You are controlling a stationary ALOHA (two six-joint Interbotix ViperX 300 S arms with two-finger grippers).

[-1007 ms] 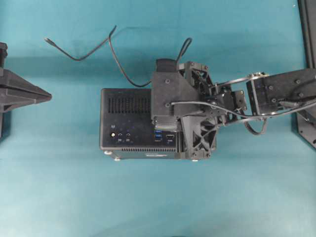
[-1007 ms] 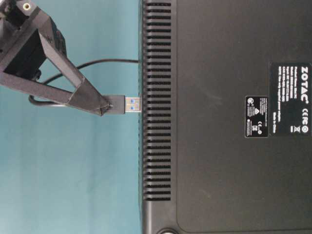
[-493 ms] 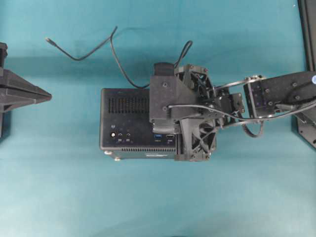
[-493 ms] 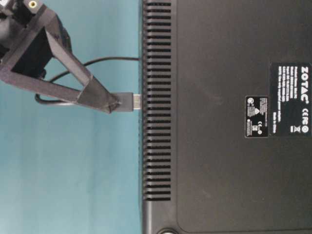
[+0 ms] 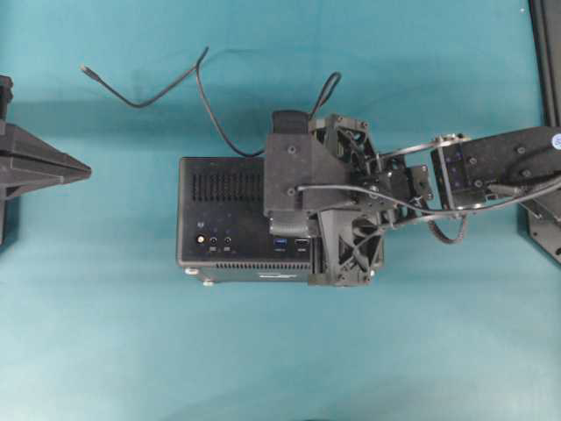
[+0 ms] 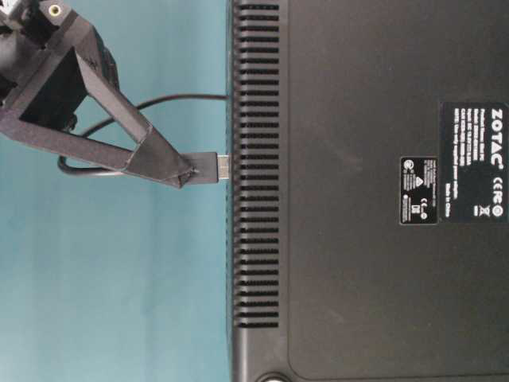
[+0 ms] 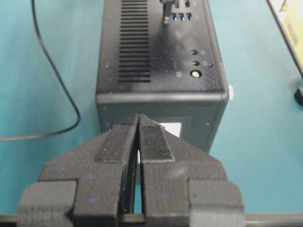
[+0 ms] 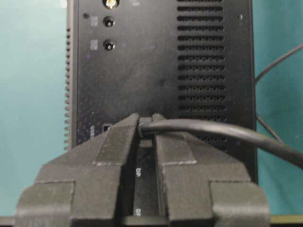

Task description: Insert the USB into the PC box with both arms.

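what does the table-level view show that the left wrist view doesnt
Only the table-level view shows the right pincer gripping the USB, with the plug's metal tip about half in the PC box, plus the label. Only the left wrist view shows the shut, empty left pincer, blue ports and gold connector. Both show the box, cable and teal table.
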